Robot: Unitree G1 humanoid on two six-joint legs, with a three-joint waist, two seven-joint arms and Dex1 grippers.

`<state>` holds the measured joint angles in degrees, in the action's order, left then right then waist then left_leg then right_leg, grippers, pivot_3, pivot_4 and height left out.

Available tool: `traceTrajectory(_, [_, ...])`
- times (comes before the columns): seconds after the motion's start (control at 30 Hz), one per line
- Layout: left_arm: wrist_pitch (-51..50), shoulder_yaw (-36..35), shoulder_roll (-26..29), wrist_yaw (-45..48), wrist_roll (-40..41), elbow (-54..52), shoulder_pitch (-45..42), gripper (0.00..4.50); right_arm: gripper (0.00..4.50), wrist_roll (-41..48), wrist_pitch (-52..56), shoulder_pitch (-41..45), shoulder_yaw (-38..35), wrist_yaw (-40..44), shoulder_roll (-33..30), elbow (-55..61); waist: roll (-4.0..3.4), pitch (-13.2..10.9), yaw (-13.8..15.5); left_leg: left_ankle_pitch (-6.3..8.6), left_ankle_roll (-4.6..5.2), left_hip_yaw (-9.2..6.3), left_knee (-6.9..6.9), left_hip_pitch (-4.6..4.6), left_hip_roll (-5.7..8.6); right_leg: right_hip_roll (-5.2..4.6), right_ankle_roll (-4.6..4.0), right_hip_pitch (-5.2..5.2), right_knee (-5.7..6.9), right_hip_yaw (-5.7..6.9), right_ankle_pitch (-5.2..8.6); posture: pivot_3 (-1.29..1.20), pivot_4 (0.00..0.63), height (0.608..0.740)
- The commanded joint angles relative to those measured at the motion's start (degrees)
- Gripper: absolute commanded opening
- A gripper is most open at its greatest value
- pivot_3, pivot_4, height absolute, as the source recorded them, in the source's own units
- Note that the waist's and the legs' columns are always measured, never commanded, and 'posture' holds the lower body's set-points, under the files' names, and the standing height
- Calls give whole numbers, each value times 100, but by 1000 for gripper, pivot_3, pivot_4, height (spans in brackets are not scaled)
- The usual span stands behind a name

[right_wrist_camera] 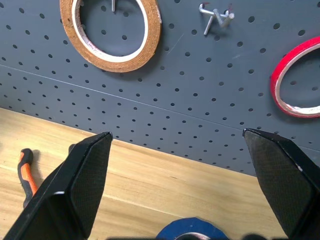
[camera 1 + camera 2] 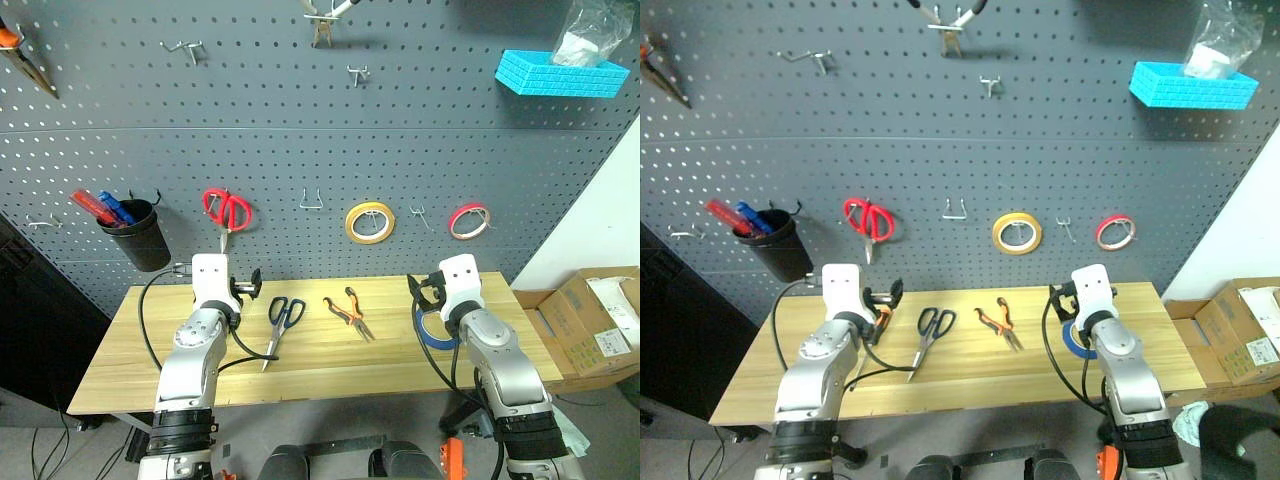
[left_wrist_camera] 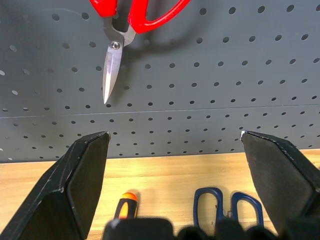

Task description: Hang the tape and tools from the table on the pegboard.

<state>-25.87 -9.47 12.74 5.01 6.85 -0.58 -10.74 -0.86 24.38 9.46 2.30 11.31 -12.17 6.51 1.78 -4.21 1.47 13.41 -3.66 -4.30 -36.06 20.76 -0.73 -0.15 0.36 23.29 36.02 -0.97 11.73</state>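
1. Your left gripper (image 2: 243, 287), lower left of frame, has its fingers spread apart and holds nothing; the screwdriver (image 3: 125, 205) lies just beneath it.
2. On the table (image 2: 320, 372), centre: dark-handled scissors (image 2: 281, 322), then pliers (image 2: 350, 313).
3. Your right gripper (image 2: 425, 288) is also spread and empty, above the blue tape (image 2: 431, 332).
4. The pegboard (image 2: 300, 140) fills the upper frame.

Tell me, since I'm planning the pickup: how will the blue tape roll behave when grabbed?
The blue tape roll lies flat on the table, so it probably won't roll away. Being a hollow ring, it is likely light and fairly stiff. Its low profile may make it slide if pushed sideways.
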Motion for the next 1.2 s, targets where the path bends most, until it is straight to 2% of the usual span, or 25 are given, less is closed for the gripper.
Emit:
traceTrajectory(0.03, [3, -55, 17, -57, -9, -324, -8, 4493, 4500, 59, 1, 89, -88, 34, -35, 141, 0, 0, 0, 0, 0, 0, 0, 0, 0, 0, 0, 0, 0, 0, 0, 161, 0, 740])
traceTrajectory(0.5, [-61, -82, -14, -71, 70, -409, 12, 4493, 4500, 9, 167, -35, -52, 112, -119, 329, 0, -1, -1, 0, 0, 0, 0, 0, 0, 0, -1, 0, 0, 0, 0, 153, 18, 740])
traceTrajectory(0.67, [-158, -24, 7, 109, 200, -433, -137, 4493, 4500, 15, 329, -38, -36, 215, -224, 408, -3, -6, -3, 0, 0, 0, 0, 0, 0, 0, -1, 0, -1, 0, 1, 148, 47, 740])
traceTrajectory(0.77, [-344, 267, 35, 474, 298, -376, -442, 4493, 4500, 152, 685, 21, 0, 612, -485, 368, -6, -54, 7, 0, 0, -1, -2, 1, -1, 0, -1, 0, -1, 2, 1, 145, 79, 740])
traceTrajectory(1.03, [-1464, 1198, -314, 1940, 1182, -175, -1034, 4493, 4500, 422, 1098, 342, 269, 1912, -1347, -268, -26, -401, -54, 1, 0, 1, -4, 10, 7, -10, 5, 2, -6, 0, 5, 114, 180, 740])
traceTrajectory(1.2, [-2192, 1654, -447, 2465, 1585, -286, -994, 4493, 4500, 432, 917, 705, 388, 2238, -1492, -1014, -25, -656, -168, 13, 23, 0, 2, 37, 1, -4, 9, 28, -3, -1, 18, 93, 221, 740])
